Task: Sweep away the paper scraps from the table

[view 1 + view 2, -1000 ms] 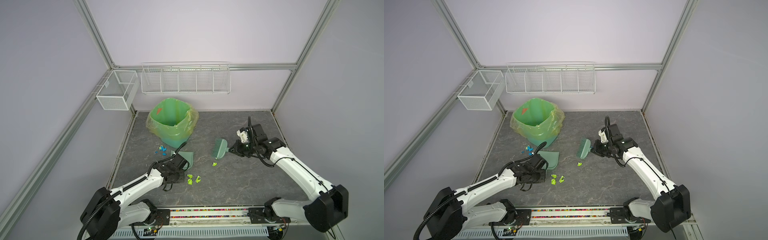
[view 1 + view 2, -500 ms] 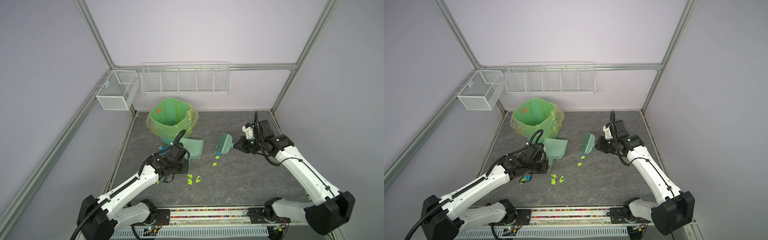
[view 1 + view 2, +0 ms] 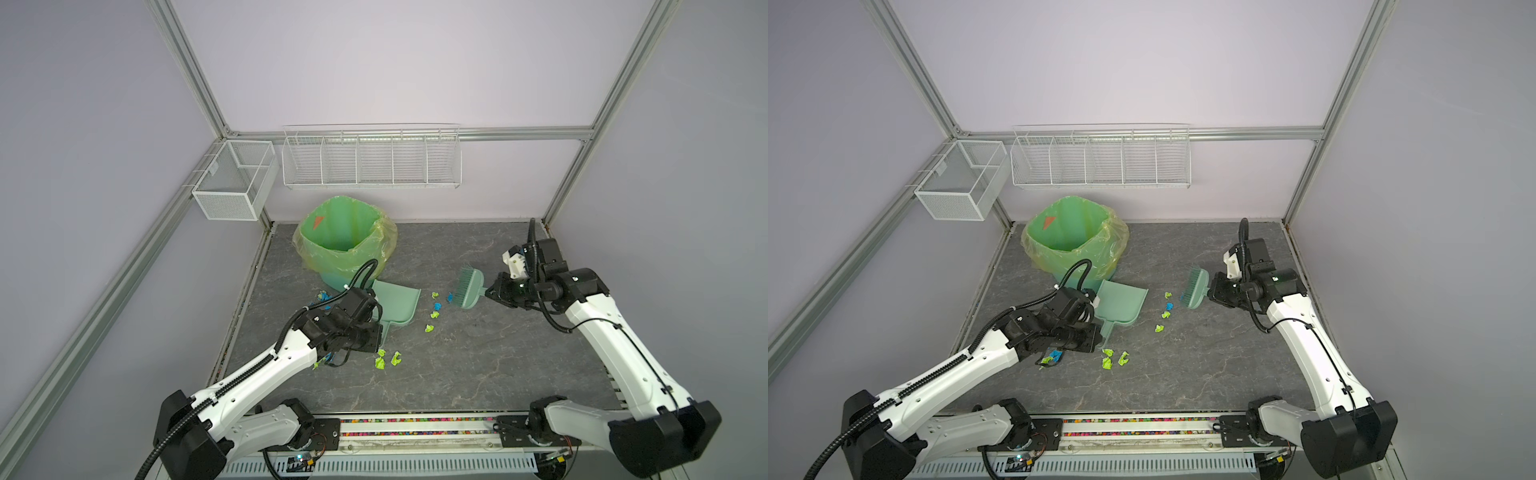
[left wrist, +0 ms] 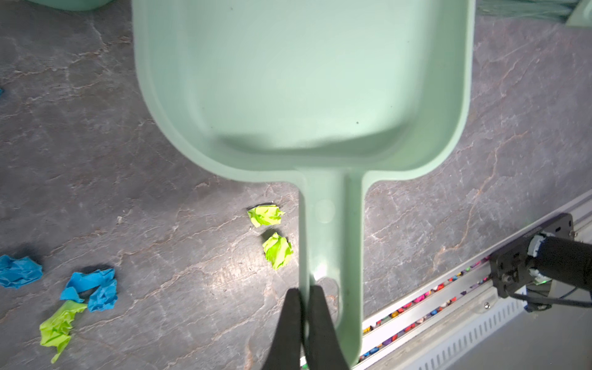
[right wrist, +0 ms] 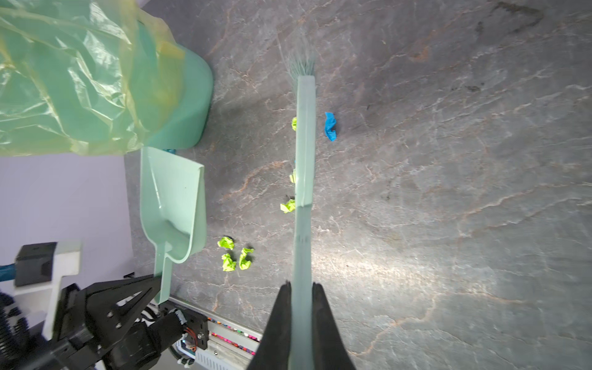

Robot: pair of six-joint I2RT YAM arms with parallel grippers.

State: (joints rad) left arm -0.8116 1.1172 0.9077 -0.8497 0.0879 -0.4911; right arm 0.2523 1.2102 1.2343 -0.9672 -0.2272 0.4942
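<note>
Lining up pan and brush over the dark grey, pale-veined table [image 3: 478, 365], both arms stand ready for a sweep. Nearest, the left gripper [image 4: 304, 290] is clenched on one side rim of the long handle of the pale green plastic dustpan [image 3: 397, 301], whose mouth points far, toward the bin. Three of the crumpled lime-green and blue paper scraps [image 3: 379, 362] lie just right of that handle. A loose row of further scraps [image 3: 434, 314] runs between the pan's right side and the pale green hand brush [image 3: 467, 289]. The right gripper [image 5: 301, 286] squeezes the brush handle tight, bristles facing left. Farthest, on the left, stands the green bin lined with a yellowish plastic bag [image 3: 345, 245], a few scraps at its foot.

The step in hand looks like positioning, with nothing collected yet. The next move likely calls for turning the pan's lip toward the row and setting it flat, then lowering the bristles right of the scraps and drawing them left. Whether pan or brush touches the table cannot be told.

The left wrist view shows the pan's bare inside, along with blue and lime wads [image 4: 89, 288] left of the handle that the arm largely hides from above. The right wrist view shows the fingers' grip on the brush handle, which is too small to read in the top views.
</note>
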